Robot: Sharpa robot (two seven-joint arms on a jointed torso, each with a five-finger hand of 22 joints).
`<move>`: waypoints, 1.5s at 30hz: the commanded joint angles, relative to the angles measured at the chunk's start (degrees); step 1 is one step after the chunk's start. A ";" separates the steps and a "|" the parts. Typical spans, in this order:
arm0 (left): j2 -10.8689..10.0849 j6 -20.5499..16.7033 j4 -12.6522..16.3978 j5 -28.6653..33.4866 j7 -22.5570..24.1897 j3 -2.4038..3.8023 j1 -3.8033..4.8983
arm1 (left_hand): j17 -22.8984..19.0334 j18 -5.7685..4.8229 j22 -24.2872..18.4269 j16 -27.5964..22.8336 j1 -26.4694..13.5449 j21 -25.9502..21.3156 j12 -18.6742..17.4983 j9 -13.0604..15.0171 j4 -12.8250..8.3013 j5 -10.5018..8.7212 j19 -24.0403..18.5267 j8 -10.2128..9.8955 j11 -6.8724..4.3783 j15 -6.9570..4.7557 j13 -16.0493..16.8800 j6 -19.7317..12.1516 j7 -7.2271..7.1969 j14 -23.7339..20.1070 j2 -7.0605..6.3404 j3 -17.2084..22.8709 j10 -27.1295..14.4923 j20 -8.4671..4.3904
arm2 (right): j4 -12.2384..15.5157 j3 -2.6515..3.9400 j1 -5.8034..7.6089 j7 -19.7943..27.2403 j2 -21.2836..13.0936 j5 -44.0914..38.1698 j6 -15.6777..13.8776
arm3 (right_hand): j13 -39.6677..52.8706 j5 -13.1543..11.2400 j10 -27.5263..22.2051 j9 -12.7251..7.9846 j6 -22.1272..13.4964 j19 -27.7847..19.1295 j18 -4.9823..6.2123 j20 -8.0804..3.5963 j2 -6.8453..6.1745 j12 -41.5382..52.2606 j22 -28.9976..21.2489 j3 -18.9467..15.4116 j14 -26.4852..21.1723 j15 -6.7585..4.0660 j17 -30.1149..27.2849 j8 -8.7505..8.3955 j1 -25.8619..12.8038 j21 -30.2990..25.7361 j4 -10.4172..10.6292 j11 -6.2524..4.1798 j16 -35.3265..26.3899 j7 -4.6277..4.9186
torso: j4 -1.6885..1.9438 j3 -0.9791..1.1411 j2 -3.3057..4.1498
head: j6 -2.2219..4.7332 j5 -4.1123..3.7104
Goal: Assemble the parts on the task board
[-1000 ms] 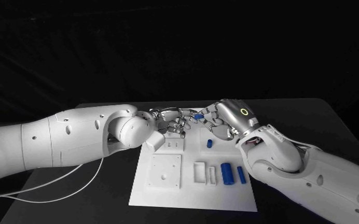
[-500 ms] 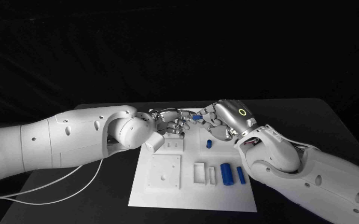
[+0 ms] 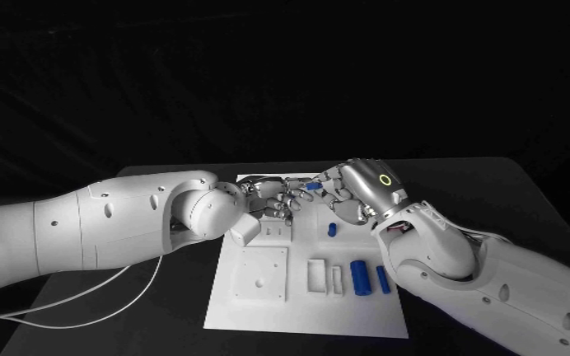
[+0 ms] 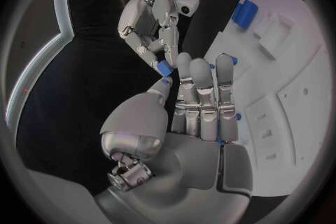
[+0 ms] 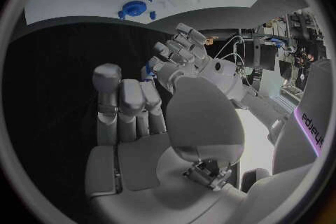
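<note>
Near edge of the board (image 3: 303,315): two blue rods (image 3: 359,276) lying loose. Far end, above the board: my right hand (image 3: 354,189) and left hand (image 3: 271,193) meet fingertip to fingertip on a small blue piece (image 3: 312,184). Which hand actually holds it, cannot tell. Risk: mistimed handover drops it off the board.
</note>
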 commanded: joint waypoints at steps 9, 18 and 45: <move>-0.29 1.58 1.53 2.57 3.41 0.58 0.24 | 0.01 -0.31 0.12 -0.15 -1.30 -0.38 -0.05 0.12 2.08 -2.75 0.33 -0.09 0.16 0.05 0.17 0.59 0.01 -0.17 -1.33 0.30 2.51 0.07 | 0.20 -0.51 -1.11 -3.25 0.69 -4.68 1.41 | 0.15 0.31 0.26 0.11 1.03 2.94 -1.16 0.16 -0.47 0.27 4.62 0.55 0.36 0.14 0.10 0.28 -0.10 0.67 0.02 -0.11 0.28 -0.40 | -0.04 0.01 -0.01 | 0.43 -0.19; -1.66 0.41 2.06 4.50 5.33 0.84 -0.08 | 0.10 -0.31 0.23 0.03 -0.53 -0.42 0.29 0.69 0.34 -1.17 0.61 -0.09 0.08 -0.06 0.27 0.59 -0.05 0.07 0.05 0.58 2.51 -0.04 | -0.21 -0.51 -1.92 -3.12 0.94 -4.97 -0.10 | 0.18 0.31 0.28 0.10 1.06 2.92 -1.21 0.15 -0.51 0.22 4.63 0.71 0.34 0.15 0.04 0.28 -0.20 0.79 0.00 -0.10 0.26 -0.40 | -0.08 0.03 0.01 | 0.64 -0.10; -3.22 2.39 3.71 6.07 3.77 1.01 -0.53 | -0.07 -0.28 0.31 -0.22 -0.96 -0.73 0.02 0.18 -1.32 2.37 0.75 -0.07 0.11 -0.02 0.17 0.09 -0.02 0.09 1.22 1.29 2.52 0.00 | -0.66 -0.46 -3.01 -4.34 1.30 -6.08 -4.58 | 0.40 0.31 0.55 0.10 1.29 2.97 -1.24 0.16 -0.93 0.27 4.76 1.51 0.38 0.15 0.12 0.28 -0.19 1.73 0.19 -0.14 0.56 -0.45 | 0.09 0.02 0.09 | 0.75 -0.12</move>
